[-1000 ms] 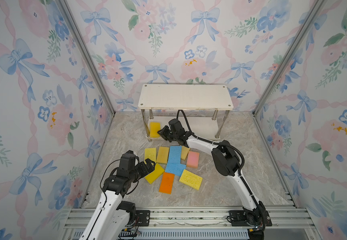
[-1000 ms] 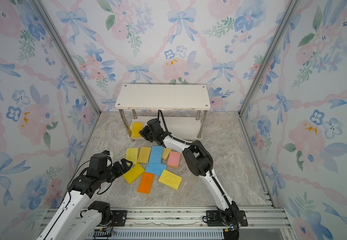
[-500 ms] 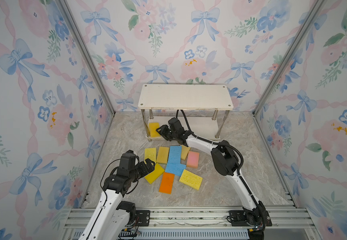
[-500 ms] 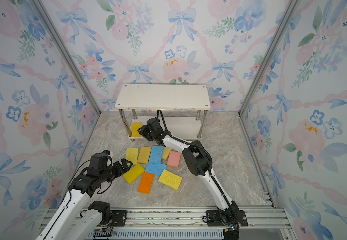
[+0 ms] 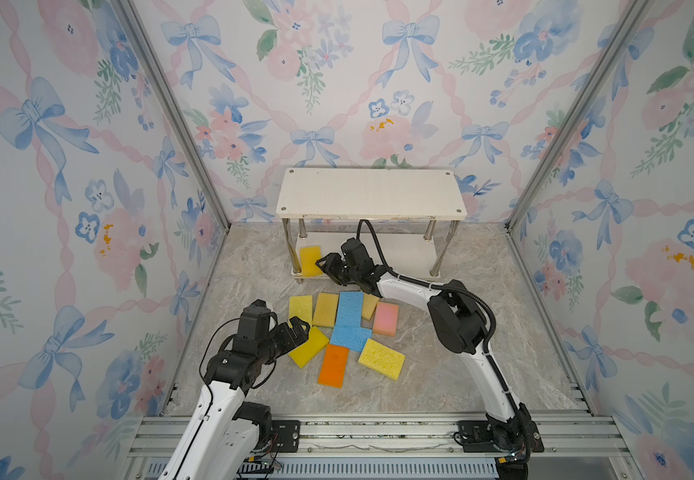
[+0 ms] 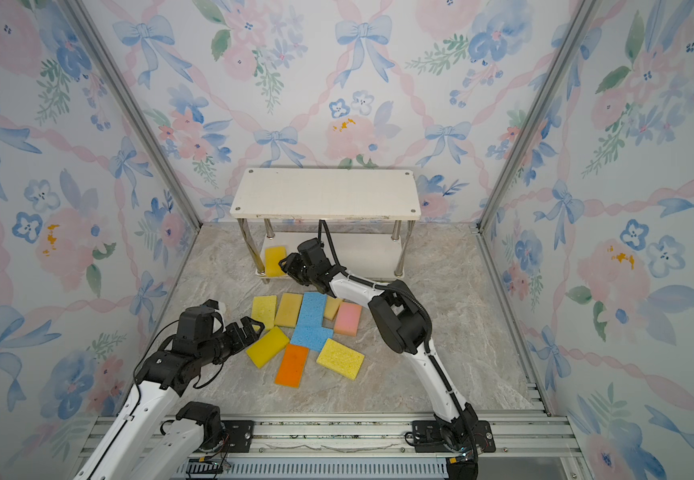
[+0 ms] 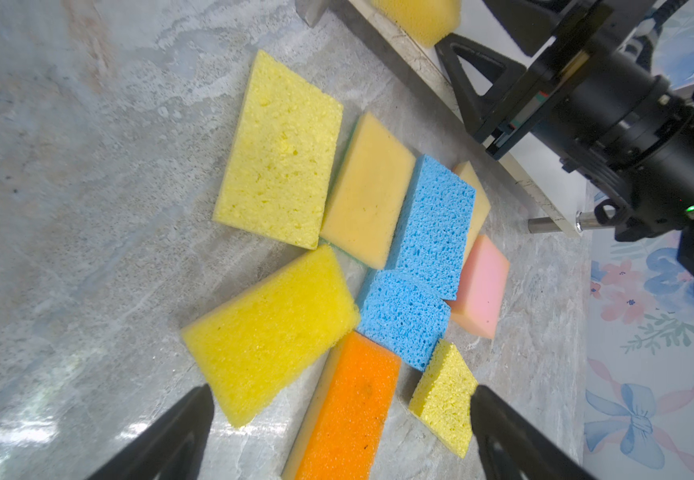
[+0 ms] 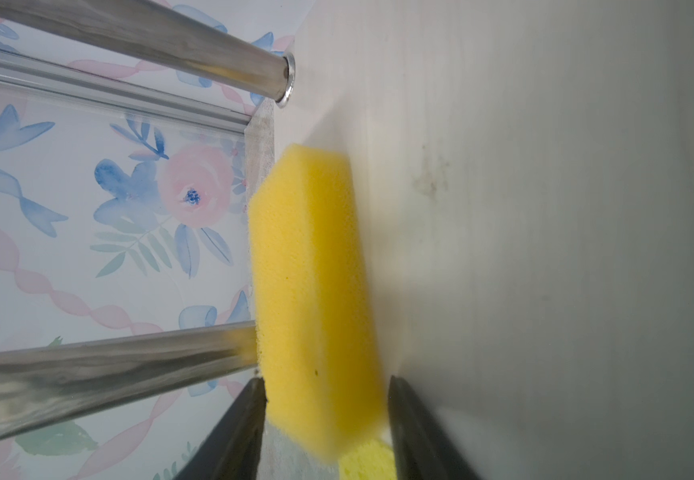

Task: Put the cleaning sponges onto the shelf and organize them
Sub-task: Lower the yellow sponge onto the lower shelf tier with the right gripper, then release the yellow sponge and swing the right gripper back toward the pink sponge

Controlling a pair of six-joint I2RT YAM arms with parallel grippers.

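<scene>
While the right gripper [image 5: 324,268] sits at the open front of the shelf [image 5: 370,191], just below the middle of a top view, its jaws stand parted either side of the near end of a yellow sponge [image 8: 316,291]. They are not squeezing it as far as I can see: a gap shows along one finger in the right wrist view. That sponge lies on the lower board [image 5: 403,257] at its left end, long axis running front to back, with the front left post [image 8: 108,365] just beside it. To my eye the claw must back out along that axis, toward the lower right, or it will drag the sponge off the board.

Nine more lie in a pile [image 5: 349,328] on the marble floor [image 5: 461,332], below the shelf in the frame. The left gripper [image 5: 295,330] hangs spread wide at the pile's lower left and is plainly the nearer arm. Right under it is a bright yellow sponge [image 5: 308,347], whose long axis slants from lower left to upper right. An orange sponge [image 5: 333,365] touches its lower right edge and a blue one [image 5: 351,337] meets its corner, so I'd expect a finger on that side to have little room.
</scene>
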